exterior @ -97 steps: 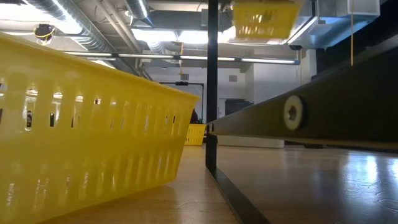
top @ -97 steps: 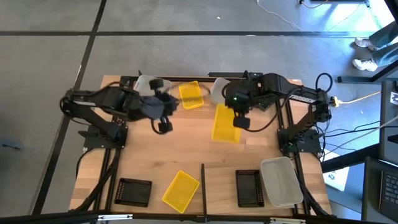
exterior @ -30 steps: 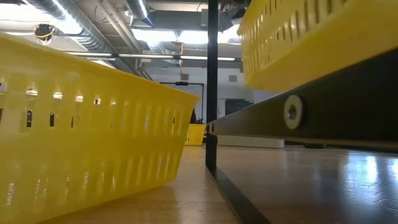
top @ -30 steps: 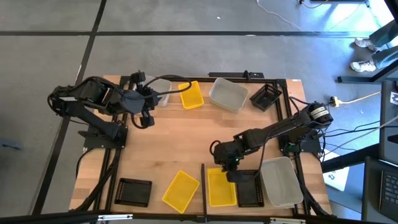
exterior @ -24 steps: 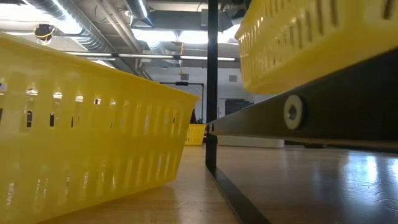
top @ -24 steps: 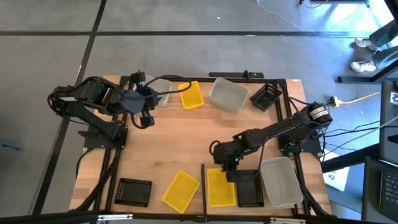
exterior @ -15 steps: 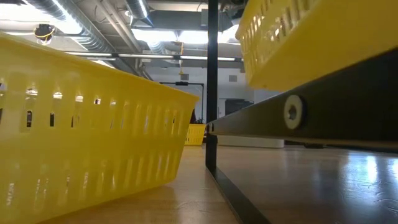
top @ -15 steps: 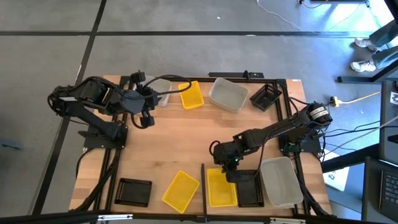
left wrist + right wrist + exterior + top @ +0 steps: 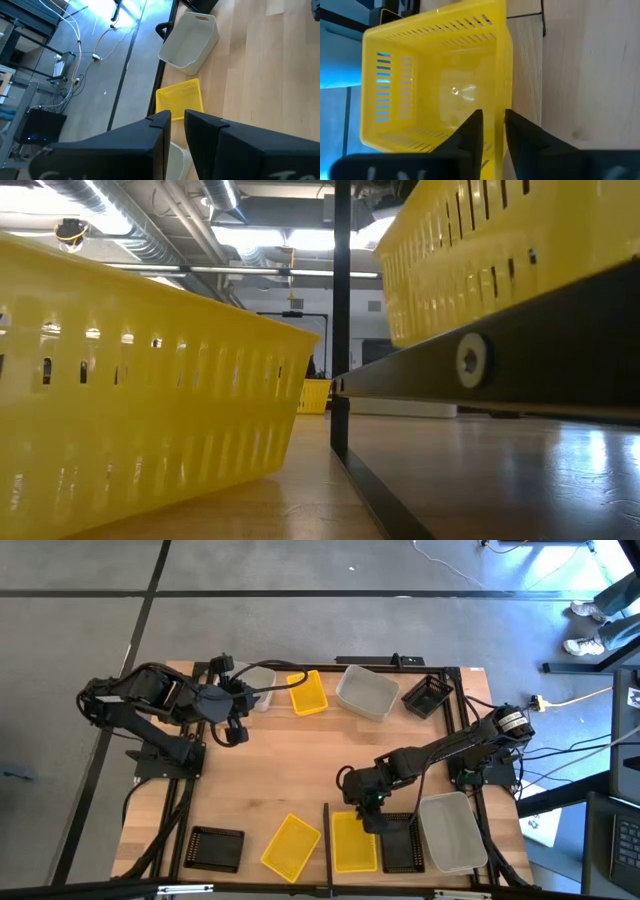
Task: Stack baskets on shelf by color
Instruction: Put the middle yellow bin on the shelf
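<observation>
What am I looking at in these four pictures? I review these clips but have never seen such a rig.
Two dark robot arms work at a wooden table. The overhead picture shows everything; one camera sits at table height, and one rides on each wrist. The right hand lets go of the wall of a yellow basket over the pale shelf, beside a black basket and a grey-white basket. The left hand waits near the far edge with nothing in it. Other baskets lie scattered, including another yellow basket left of the thin divider.
</observation>
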Robot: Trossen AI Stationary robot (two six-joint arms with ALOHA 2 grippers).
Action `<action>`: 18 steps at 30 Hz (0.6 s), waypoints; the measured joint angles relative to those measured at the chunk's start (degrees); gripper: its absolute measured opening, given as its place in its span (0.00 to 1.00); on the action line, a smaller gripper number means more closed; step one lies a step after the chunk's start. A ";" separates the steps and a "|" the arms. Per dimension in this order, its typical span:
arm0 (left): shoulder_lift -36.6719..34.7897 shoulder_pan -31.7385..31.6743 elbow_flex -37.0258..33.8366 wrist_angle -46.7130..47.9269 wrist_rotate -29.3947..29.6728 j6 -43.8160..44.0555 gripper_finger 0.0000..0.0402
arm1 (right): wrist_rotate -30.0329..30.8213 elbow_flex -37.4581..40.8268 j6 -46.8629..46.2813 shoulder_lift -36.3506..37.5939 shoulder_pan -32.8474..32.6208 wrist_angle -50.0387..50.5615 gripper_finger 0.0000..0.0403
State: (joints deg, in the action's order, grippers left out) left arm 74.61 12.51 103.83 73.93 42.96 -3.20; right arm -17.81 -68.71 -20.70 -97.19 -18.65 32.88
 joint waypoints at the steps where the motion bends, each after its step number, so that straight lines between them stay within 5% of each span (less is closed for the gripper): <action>1: 0.00 0.00 0.00 0.00 0.00 0.00 0.12 | -0.28 0.00 0.13 0.00 0.00 -0.12 0.21; 18: 0.00 -0.02 0.02 0.28 -1.74 0.81 0.12 | 0.87 -0.11 -1.84 6.25 0.96 0.36 0.22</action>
State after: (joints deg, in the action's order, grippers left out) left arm 74.61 12.49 103.85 74.21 41.22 -2.40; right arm -16.94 -68.82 -22.55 -90.94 -17.69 33.23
